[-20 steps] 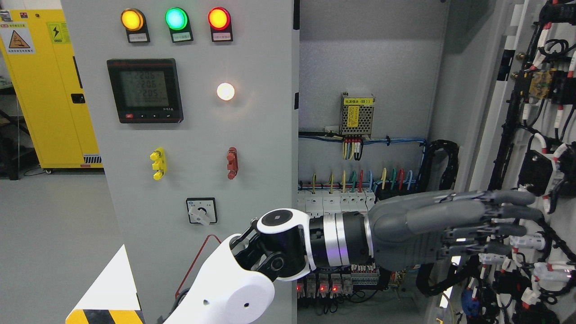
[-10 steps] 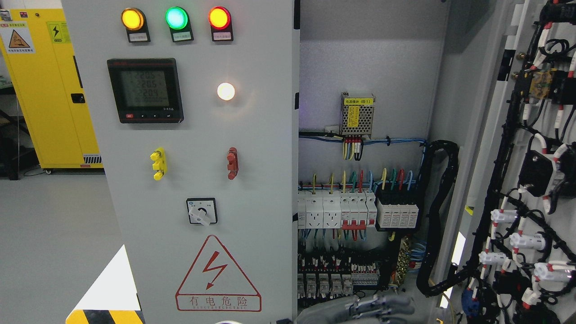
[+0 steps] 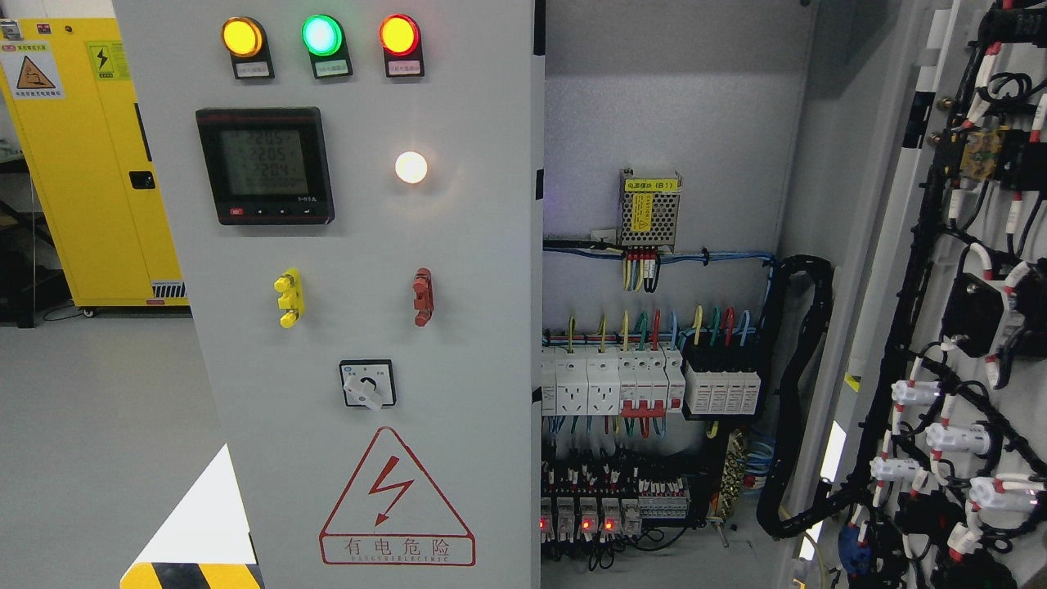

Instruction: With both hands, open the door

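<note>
**Cabinet Stands Open, No Hand in Frame**

Grey workshop floor and a yellow safety cabinet (image 3: 90, 164) fill the far left of the head view, behind a tall grey electrical cabinet. Its left door (image 3: 360, 327) faces the camera, closed or nearly so, carrying three indicator lamps (image 3: 321, 35), a digital meter (image 3: 265, 166), a rotary switch (image 3: 367, 384) and a red warning triangle (image 3: 397, 499). The right door (image 3: 965, 327) is swung wide at the picture's right edge, its wired inner face turned toward the camera. Between them the interior lies exposed: a power supply (image 3: 649, 210), a row of breakers (image 3: 646, 380) and a black cable chain (image 3: 806, 393).

Neither robot hand appears, so nothing can be said of the fingers, neither how far they are spread nor whether they hold anything, and no place can be given relative to them.

Judged from how the doors lie, the right door's part of the task looks done, and the left door may be what remains.

The doors look like sheet steel: stiff, fairly heavy with mounted gear, smooth and slippery on the painted face. The safest hold would likely be the free vertical edge of the left door (image 3: 536, 286), where fingers can hook round the lip, keeping clear of switches, lamps and live wiring behind.
</note>
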Robot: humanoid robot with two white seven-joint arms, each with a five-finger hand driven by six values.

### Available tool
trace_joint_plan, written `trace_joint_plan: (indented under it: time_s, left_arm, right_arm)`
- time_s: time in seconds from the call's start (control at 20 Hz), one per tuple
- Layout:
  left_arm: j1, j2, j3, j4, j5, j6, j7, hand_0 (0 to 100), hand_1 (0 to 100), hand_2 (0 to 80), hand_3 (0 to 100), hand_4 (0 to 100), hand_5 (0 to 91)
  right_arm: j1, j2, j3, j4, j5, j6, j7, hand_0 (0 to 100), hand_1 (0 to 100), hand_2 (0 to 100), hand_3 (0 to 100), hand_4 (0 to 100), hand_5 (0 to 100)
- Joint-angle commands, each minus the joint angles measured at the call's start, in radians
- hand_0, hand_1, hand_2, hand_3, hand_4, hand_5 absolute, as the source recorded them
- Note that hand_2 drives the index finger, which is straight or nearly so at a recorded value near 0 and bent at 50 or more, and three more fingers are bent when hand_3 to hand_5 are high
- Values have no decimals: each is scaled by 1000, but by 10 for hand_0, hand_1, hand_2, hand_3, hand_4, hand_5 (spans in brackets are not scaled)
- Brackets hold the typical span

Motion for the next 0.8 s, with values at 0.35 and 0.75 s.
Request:
trace_joint_plan:
  time_s: [0.35,0.75]
  left_arm:
    - [15,-155,99,1267,-65,-182,2,120,556,0,0,0,0]
    - [26,-177,95,1451,-72,-130,10,120,556,0,0,0,0]
  right_arm:
    - [9,0,0,0,0,0,-1,0,500,40,0,0,0]
    - [9,0,0,0,0,0,-1,0,500,40,0,0,0]
